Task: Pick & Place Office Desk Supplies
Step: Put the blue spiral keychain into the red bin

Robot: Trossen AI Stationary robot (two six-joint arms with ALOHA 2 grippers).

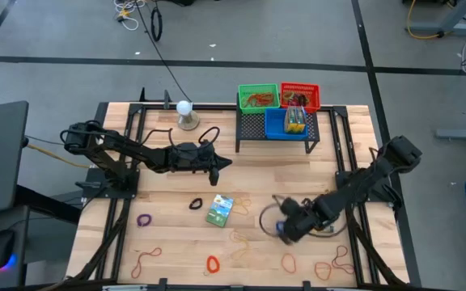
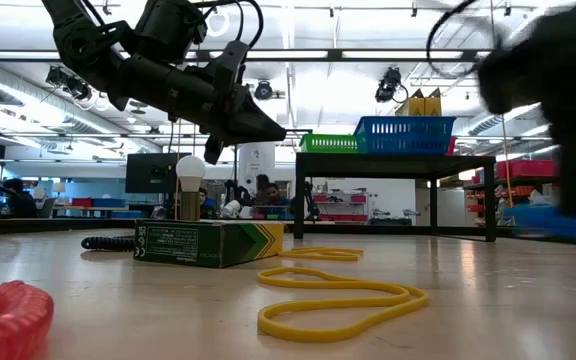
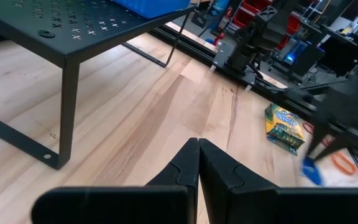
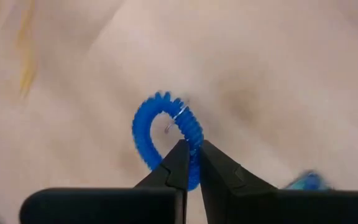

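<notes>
The wooden desk (image 1: 176,182) has a broad bare stretch in front of the black mesh rack (image 1: 253,129), between the rack's legs and the green crayon box (image 1: 219,210). Toward the near edge, well away from the rack, the surface is busier: a purple loop (image 1: 144,219), a black loop (image 1: 196,204), a red loop (image 1: 212,263) and several thin rubber bands (image 1: 334,263) lie scattered, some close to the edge. Yellow rubber bands (image 2: 333,297) lie just in front of the crayon box in the low view.

The right end effector (image 4: 191,163) is down at the desk, well in front of the rack and to the right of the crayon box. Its fingers are pinched onto one side of a blue coiled loop (image 4: 163,134), the coil caught between the tips while the rest of the loop curls out ahead of them.

The left end effector (image 3: 198,163) hangs above the bare stretch, left of the rack's front leg, fingers pressed together with nothing in them. On the rack sit a green basket (image 1: 258,97), a red basket (image 1: 300,95) and a blue basket (image 1: 286,123).
</notes>
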